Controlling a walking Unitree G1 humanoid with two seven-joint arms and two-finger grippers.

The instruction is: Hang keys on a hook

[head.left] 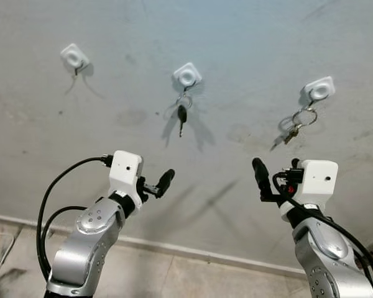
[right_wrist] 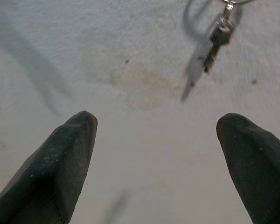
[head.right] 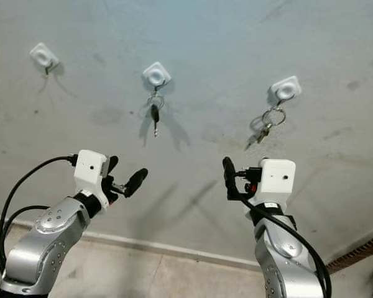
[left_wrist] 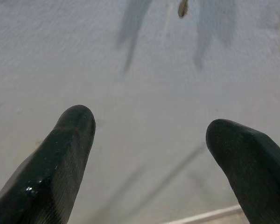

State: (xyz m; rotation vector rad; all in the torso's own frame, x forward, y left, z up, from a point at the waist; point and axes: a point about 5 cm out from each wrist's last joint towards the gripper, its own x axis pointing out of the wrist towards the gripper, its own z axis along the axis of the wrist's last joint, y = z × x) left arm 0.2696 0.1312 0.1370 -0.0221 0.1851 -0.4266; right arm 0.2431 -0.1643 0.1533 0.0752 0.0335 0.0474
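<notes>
left gripper (head.left: 154, 185) wide apart, empty, raised before grey wall (head.left: 248, 56) | right gripper (head.left: 275, 179) wide apart, empty, below right hook (head.left: 319, 90) | black key (head.left: 182, 115) hangs on middle hook (head.left: 188, 74) | key bunch (head.left: 296, 127) hangs on right hook | left hook (head.left: 74, 56) bare

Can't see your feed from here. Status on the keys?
Left gripper and right gripper open, empty, off the wall. Keys hang on middle hook and right hook; left hook bare. Nothing in the way.
</notes>
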